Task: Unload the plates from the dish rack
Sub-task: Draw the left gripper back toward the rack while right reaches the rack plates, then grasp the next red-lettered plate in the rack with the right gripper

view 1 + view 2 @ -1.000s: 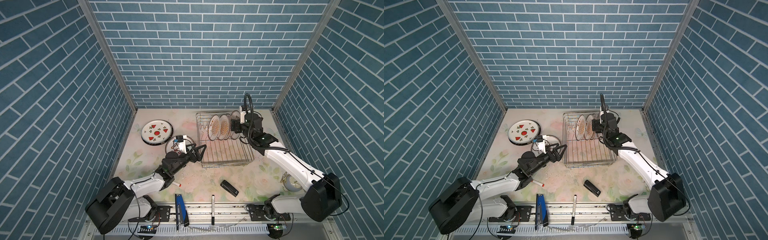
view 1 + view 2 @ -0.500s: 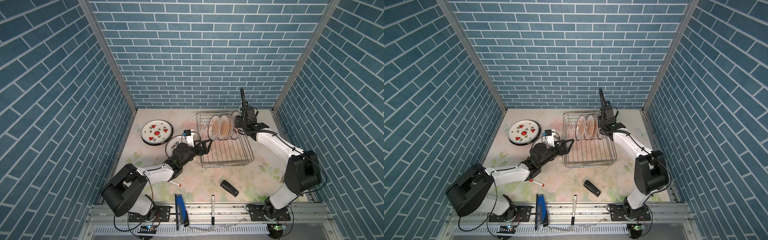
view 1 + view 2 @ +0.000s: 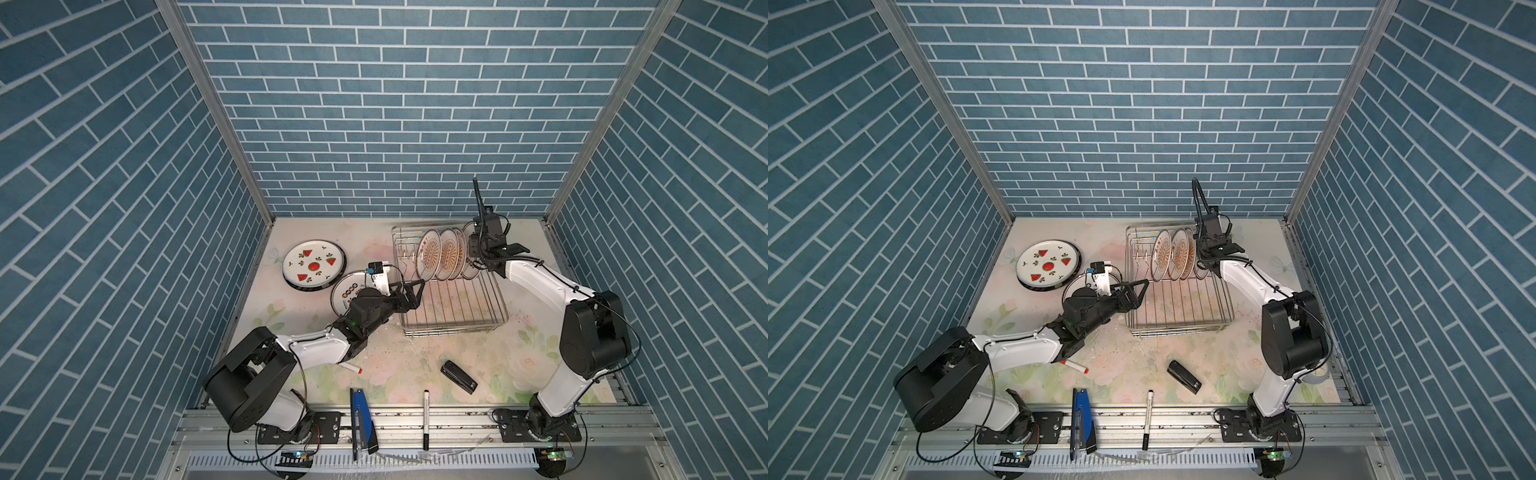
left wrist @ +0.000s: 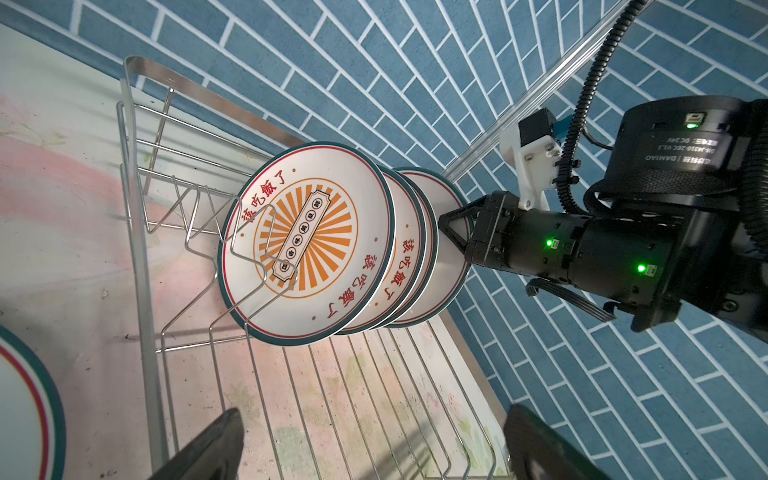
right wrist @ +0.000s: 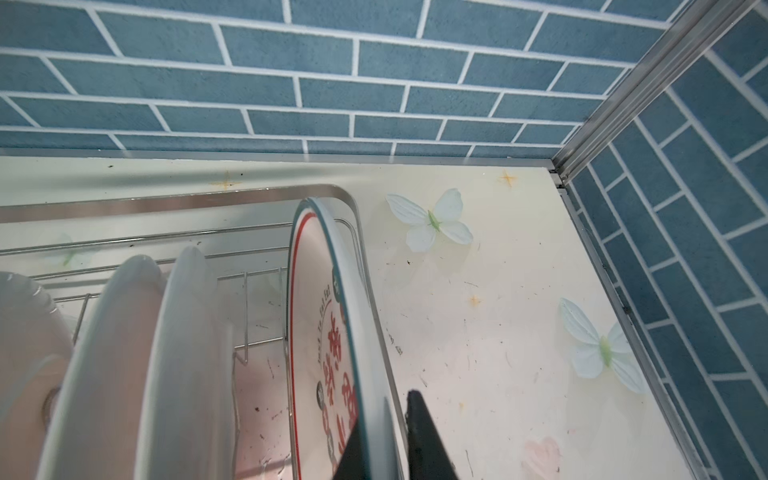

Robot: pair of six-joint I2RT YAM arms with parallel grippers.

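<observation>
Dish rack point(image 3: 455, 328): stands on the tabletop point(image 3: 357, 237), toward the back right in both top views.
Plates point(image 3: 451, 257): four stand on edge in a row at the rack's far end, counted in the right wrist view.
Held plate point(image 5: 322, 266): last in the row, at the rack's right end, upright, with its printed face towards the other three.
Right gripper point(image 5: 384, 419): fingers point(image 5: 424, 440) are clenched on the held plate's rim, one on each face. Whether the plate's lower edge rests on the wires cannot be told.
Left gripper point(image 3: 417, 293): fingers point(image 4: 212, 444) are spread wide with nothing between them. It is high at the rack's left side and points along the wire floor.
Front plate point(image 4: 307, 249): orange sunburst face is turned to the left gripper and stands apart from its fingers.
Watermelon plate point(image 3: 313, 268): lies flat on the tabletop, left of the rack.
Second plate point(image 3: 343, 293): lies flat just beside the watermelon plate, partly covered by the left arm.
</observation>
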